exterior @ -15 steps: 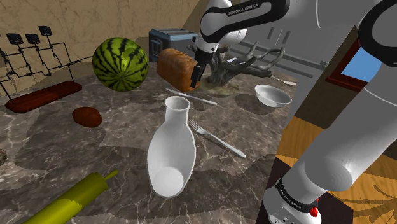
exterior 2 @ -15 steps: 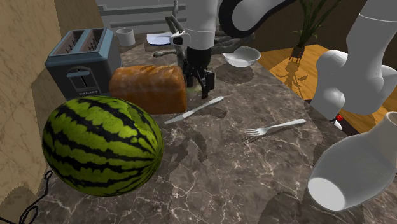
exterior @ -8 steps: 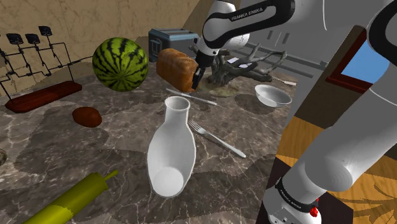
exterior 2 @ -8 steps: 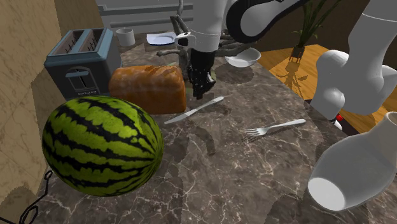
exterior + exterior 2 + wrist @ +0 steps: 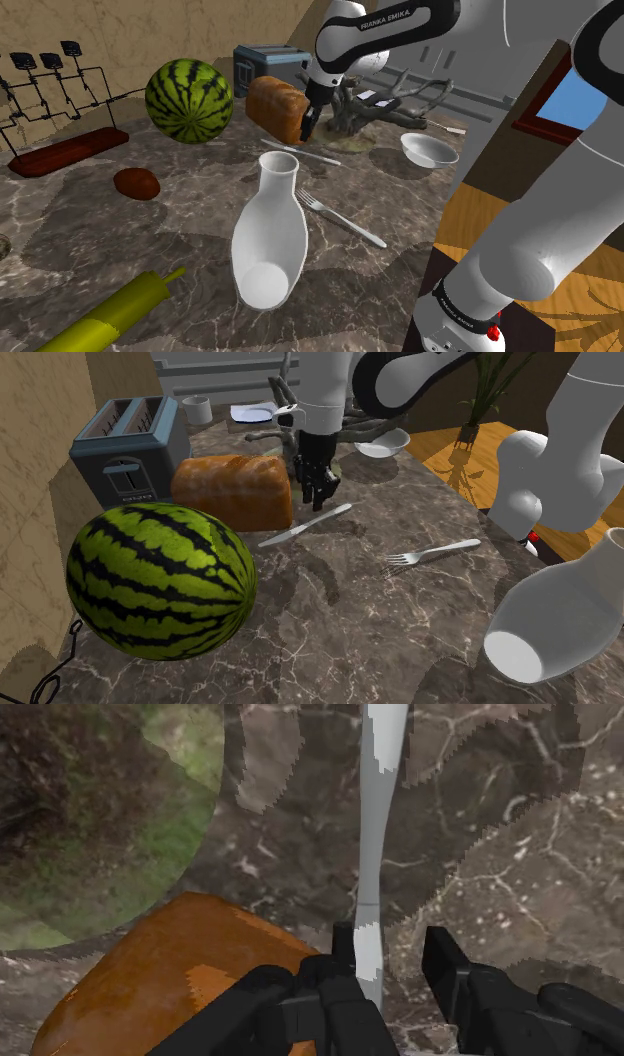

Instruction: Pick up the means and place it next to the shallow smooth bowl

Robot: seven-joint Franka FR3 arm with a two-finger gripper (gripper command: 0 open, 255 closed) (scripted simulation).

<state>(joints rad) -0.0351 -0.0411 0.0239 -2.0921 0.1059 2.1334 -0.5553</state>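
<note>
A pale grey table knife point(image 5: 300, 152) point(image 5: 305, 524) lies flat on the dark marble counter, just in front of a brown bread loaf point(image 5: 278, 108) point(image 5: 235, 490). My black gripper point(image 5: 307, 128) point(image 5: 318, 497) hangs beside the loaf, over the knife's far end. In the wrist view the knife point(image 5: 372, 854) runs between the fingers of the gripper point(image 5: 392, 949), close to one finger and with a gap to the other. The fingers stand partly apart and do not clasp it. The shallow white bowl point(image 5: 430, 150) point(image 5: 380, 442) sits beyond, near the counter's edge.
A watermelon point(image 5: 189, 100), a grey toaster point(image 5: 262, 62) and a driftwood piece point(image 5: 385, 100) crowd the back. A white vase point(image 5: 270, 235), a fork point(image 5: 340, 220), a brown lump point(image 5: 136, 183) and a yellow-green rolling pin point(image 5: 110, 315) lie nearer the front.
The fingers were wide apart, came nearly together, and now stand a little apart. The hand has shifted slightly beside the loaf. The knife has not moved.
</note>
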